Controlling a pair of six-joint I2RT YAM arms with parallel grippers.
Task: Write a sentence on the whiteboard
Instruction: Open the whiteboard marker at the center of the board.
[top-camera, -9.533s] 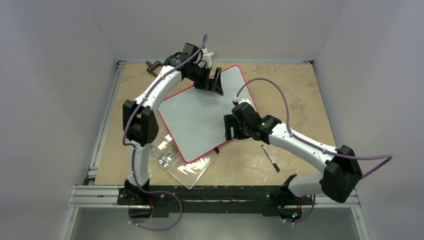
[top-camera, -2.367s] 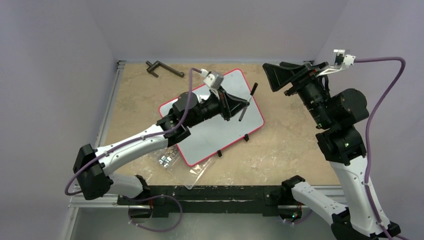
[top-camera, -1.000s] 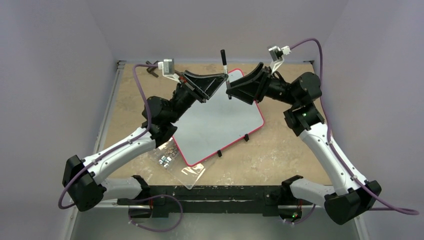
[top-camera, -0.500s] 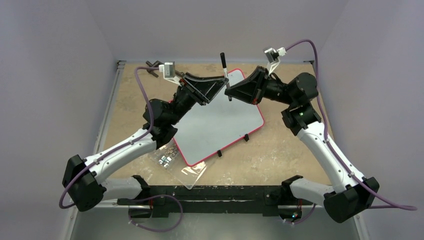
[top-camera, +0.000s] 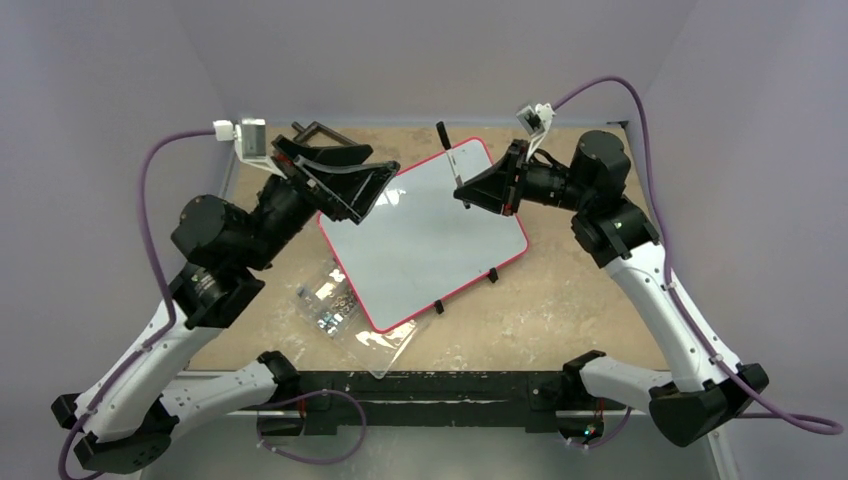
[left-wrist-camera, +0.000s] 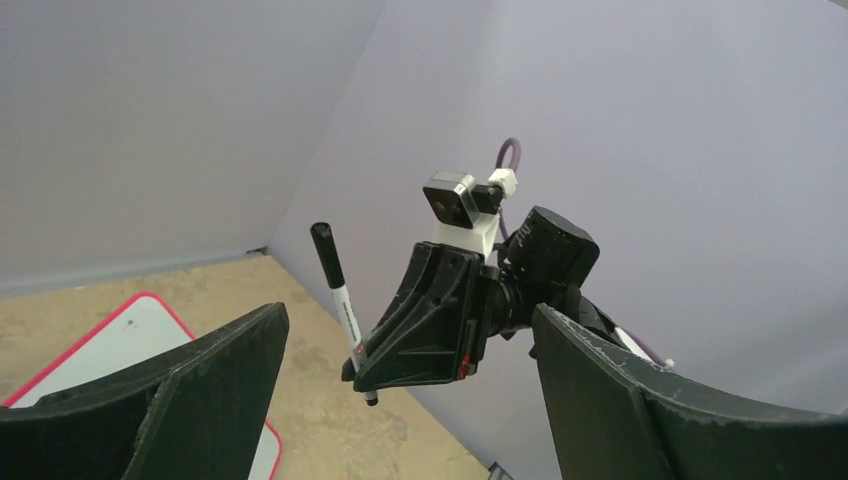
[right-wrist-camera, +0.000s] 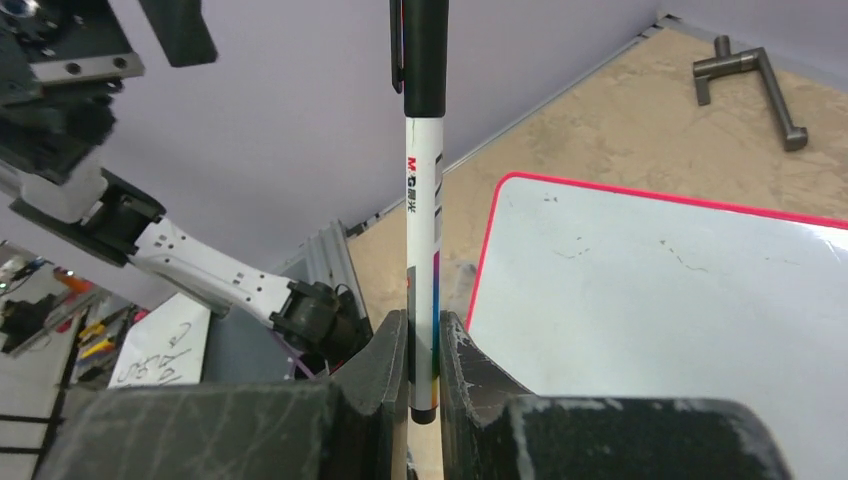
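Observation:
The whiteboard (top-camera: 425, 245), white with a thin red rim, lies tilted on the table; it also shows in the right wrist view (right-wrist-camera: 680, 300) and the left wrist view (left-wrist-camera: 120, 340). No sentence shows on it, only faint specks. My right gripper (top-camera: 468, 192) (right-wrist-camera: 423, 345) hovers over the board's far edge, shut on the lower end of a white marker (top-camera: 450, 155) (right-wrist-camera: 422, 200) that stands upright with its black end up. My left gripper (top-camera: 345, 188) (left-wrist-camera: 408, 315) is wide open and holds nothing. It faces the right gripper (left-wrist-camera: 358, 368) and the marker (left-wrist-camera: 340, 295) from a short distance.
A clear plastic box of screws (top-camera: 345, 318) lies by the board's near left corner. A grey metal crank (top-camera: 320, 131) (right-wrist-camera: 745, 75) lies at the back left. Purple walls enclose the table, and an aluminium rail (top-camera: 440, 392) runs along the near edge.
The left gripper opened, let go of the marker and drew back to the left. The right gripper shut on the marker and now holds it alone above the board's far edge.

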